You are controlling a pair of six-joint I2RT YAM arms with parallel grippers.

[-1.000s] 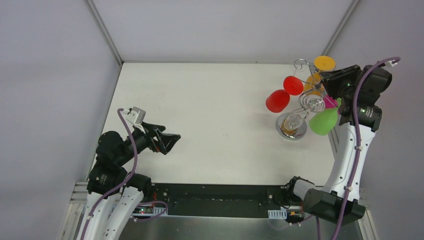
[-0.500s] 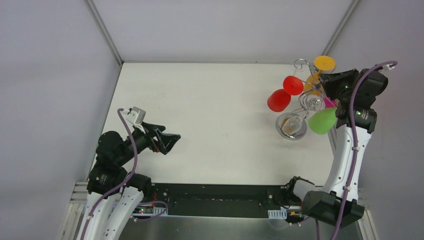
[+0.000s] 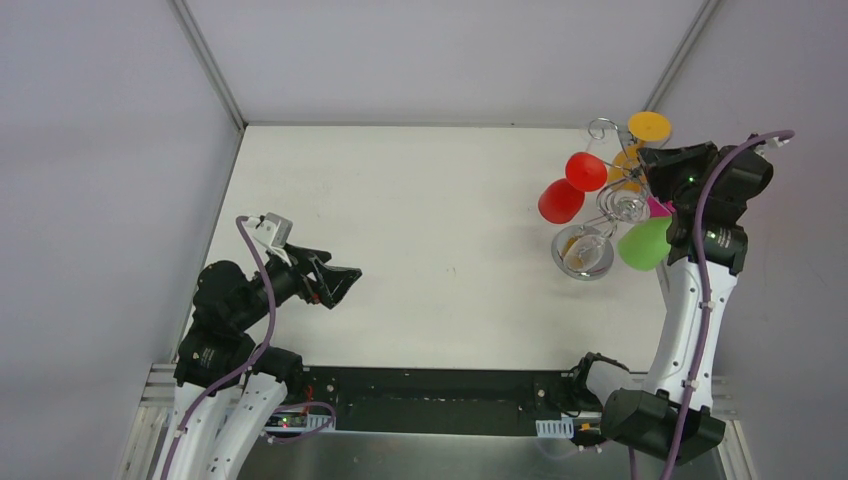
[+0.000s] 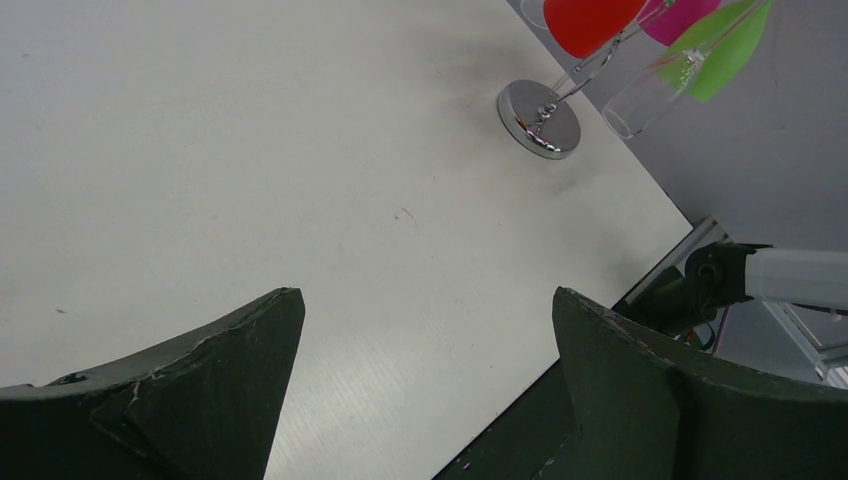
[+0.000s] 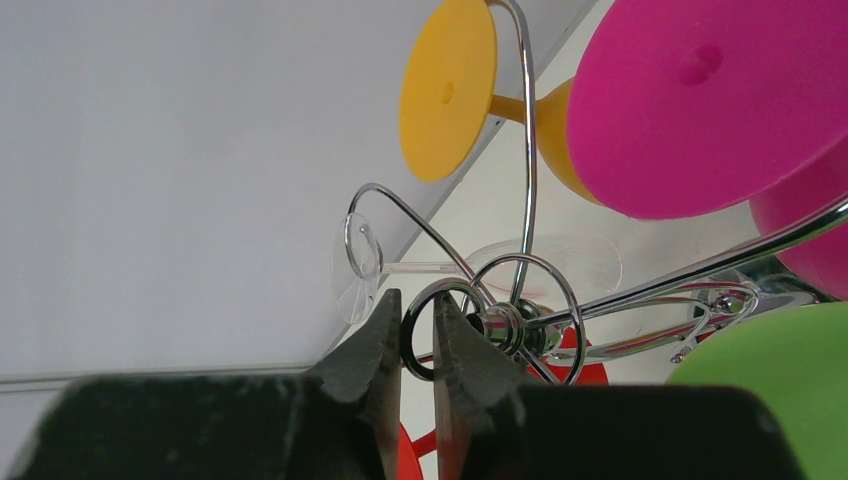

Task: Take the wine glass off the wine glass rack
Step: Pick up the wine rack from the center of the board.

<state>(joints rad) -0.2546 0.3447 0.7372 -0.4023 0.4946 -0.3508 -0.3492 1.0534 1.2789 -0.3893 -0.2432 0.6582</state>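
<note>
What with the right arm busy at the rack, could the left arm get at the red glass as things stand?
Doubtful. Nothing stands between, but the left gripper sits open at the near left while the red glass hangs on the rack far right, a long stretch.

L claw [image 3: 345, 288] spread wide; R claw [image 5: 415, 310] pinched.

**Right hand up among the rack's arms**

The right hand [image 3: 652, 168] sits among the curled top arms of the wine glass rack [image 3: 628, 207], beside the red glass [image 3: 560, 200], orange glass [image 3: 649, 126] and green glass [image 3: 645, 243]. The left hand [image 3: 338, 282] hovers open above the white counter [image 3: 430, 200], well apart.
</note>
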